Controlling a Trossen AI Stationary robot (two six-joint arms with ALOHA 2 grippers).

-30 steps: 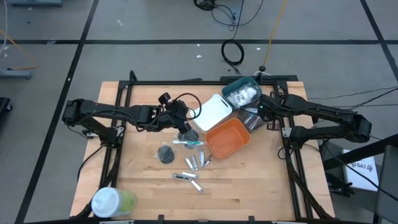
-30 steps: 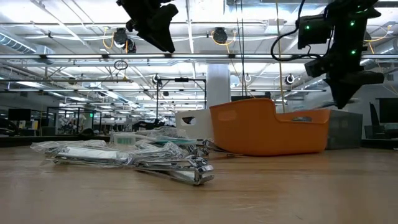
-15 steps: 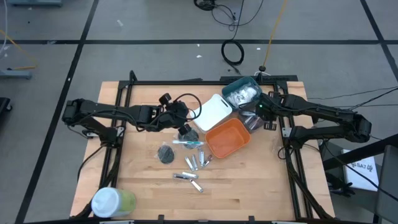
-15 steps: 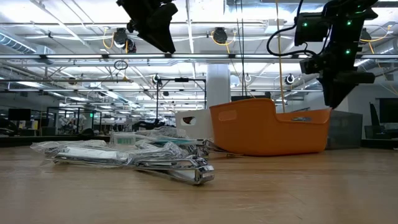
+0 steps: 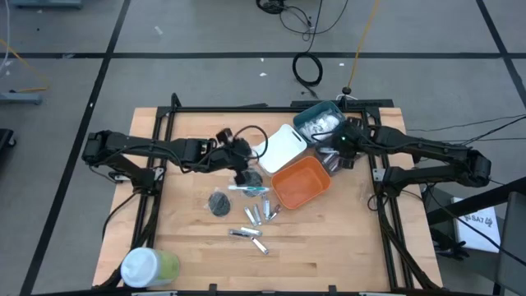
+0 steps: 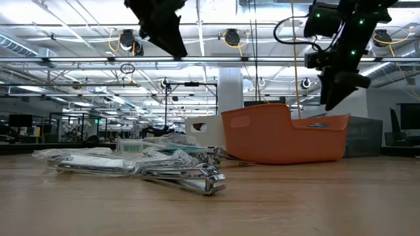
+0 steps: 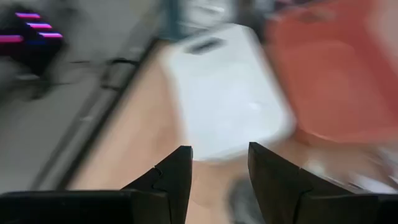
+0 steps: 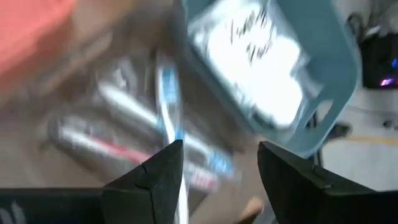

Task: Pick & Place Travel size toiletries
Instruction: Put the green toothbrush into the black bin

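We read no labels. The left gripper [image 5: 244,174] hung empty, fingers parted, above the loose toiletries: two grey discs [image 5: 219,202] and about five silver tubes [image 5: 256,215]. The right gripper [image 5: 335,154] stood open over the dark bin [image 5: 334,164], beside one teal bin [image 5: 320,123].

My left wrist view smears the white bin [image 7: 227,93] and orange bin [image 7: 329,68]. Past my right fingers [image 8: 155,174], the dark bin's contents [image 8: 124,118] blur. In the low view, frame's top crops both my arms.
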